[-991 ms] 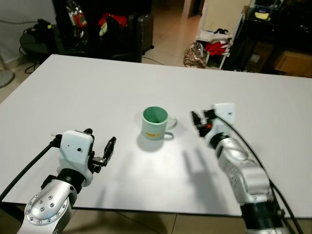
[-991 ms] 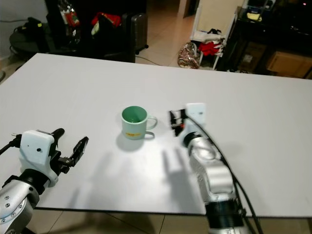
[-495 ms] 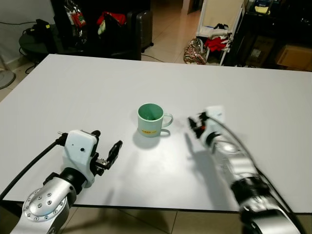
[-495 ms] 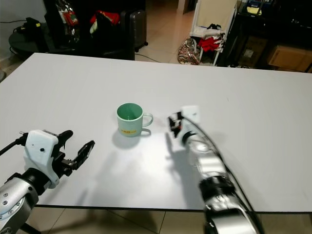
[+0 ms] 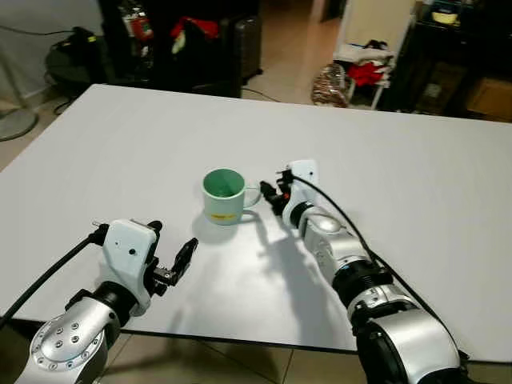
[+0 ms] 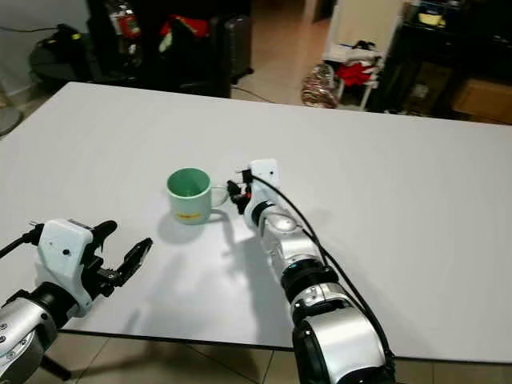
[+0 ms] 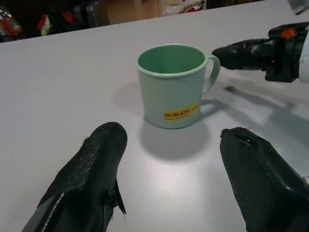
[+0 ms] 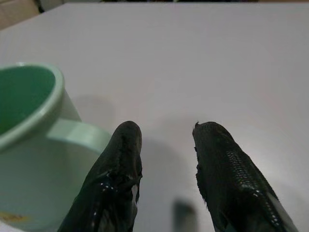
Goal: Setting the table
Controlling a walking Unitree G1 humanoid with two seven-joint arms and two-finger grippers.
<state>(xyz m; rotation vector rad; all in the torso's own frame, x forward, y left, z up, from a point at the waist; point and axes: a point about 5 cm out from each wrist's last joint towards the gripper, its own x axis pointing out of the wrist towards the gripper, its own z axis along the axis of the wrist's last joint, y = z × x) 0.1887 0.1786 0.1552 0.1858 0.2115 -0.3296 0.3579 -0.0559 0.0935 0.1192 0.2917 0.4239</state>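
Observation:
A pale green mug (image 5: 222, 194) with a yellow label stands upright near the middle of the white table (image 5: 120, 152), its handle (image 5: 252, 194) turned to my right. My right gripper (image 5: 272, 197) is low over the table just beside that handle. It is open, and in the right wrist view the handle (image 8: 77, 133) lies just outside one finger (image 8: 126, 145), with nothing between the two. My left gripper (image 5: 171, 242) hovers open near the table's front edge. It points at the mug (image 7: 171, 87), a short way off.
The table's front edge (image 5: 240, 346) runs close below both arms. Past the far edge stand a dark suitcase (image 5: 244, 44), bags and clothes (image 5: 368, 72) on a tiled floor. Bare tabletop lies to the left and right of the mug.
My right gripper has moved left across the table, up to the mug's handle. The camera has shifted too. The left arm has stayed about where it was.

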